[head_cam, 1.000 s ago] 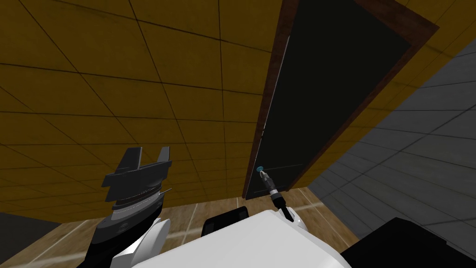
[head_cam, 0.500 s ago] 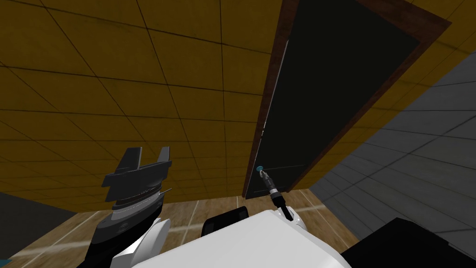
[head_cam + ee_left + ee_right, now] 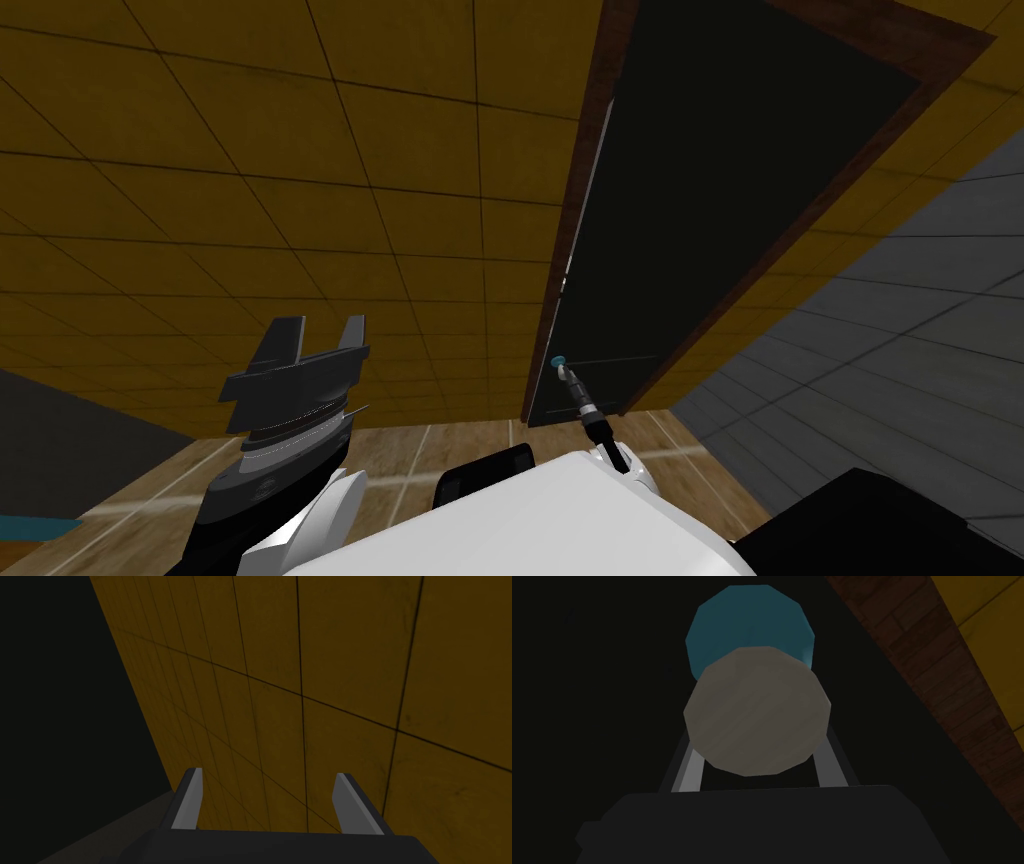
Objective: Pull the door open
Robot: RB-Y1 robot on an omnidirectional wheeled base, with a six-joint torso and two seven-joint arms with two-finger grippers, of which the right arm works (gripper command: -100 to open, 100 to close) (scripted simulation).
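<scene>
The right gripper (image 3: pixel 757 748) clamps its two blades on the round grey knob (image 3: pixel 757 711), which sits low on the dark door (image 3: pixel 700 200) beside the brown frame (image 3: pixel 590 150), a hold suited to pulling, while the left gripper (image 3: pixel 267 786), blades apart, idles by the yellow tiled wall (image 3: pixel 300 200).

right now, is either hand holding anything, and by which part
The right gripper holds the round grey door knob, its fingers pressed against the knob's two sides. The left gripper is open and holds nothing.
</scene>
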